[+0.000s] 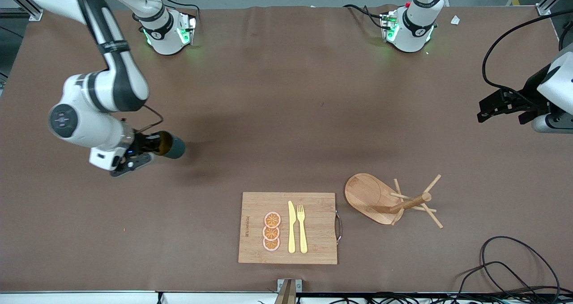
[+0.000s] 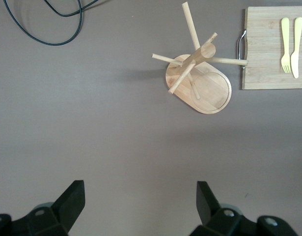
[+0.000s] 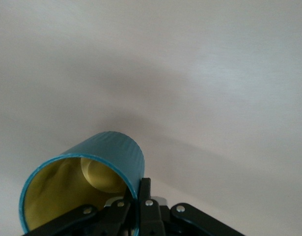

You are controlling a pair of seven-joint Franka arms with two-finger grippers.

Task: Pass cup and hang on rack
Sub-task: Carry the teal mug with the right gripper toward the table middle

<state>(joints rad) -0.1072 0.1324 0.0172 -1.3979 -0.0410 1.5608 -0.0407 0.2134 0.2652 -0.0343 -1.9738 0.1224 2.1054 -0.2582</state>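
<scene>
The right pincer (image 1: 150, 152) is clenched on the rim of the cup (image 1: 172, 146), one finger inside the yellow interior and one outside the ribbed wall, holding it tipped on its side over the tabletop (image 1: 286, 116) toward the right arm's end. The left pincer (image 1: 503, 104) hangs released, fingers spread wide, over the left arm's end. The rack (image 1: 394, 201) stands on the tabletop beside the cutting board (image 1: 288, 228), which carries a knife, fork and fruit slices.
</scene>
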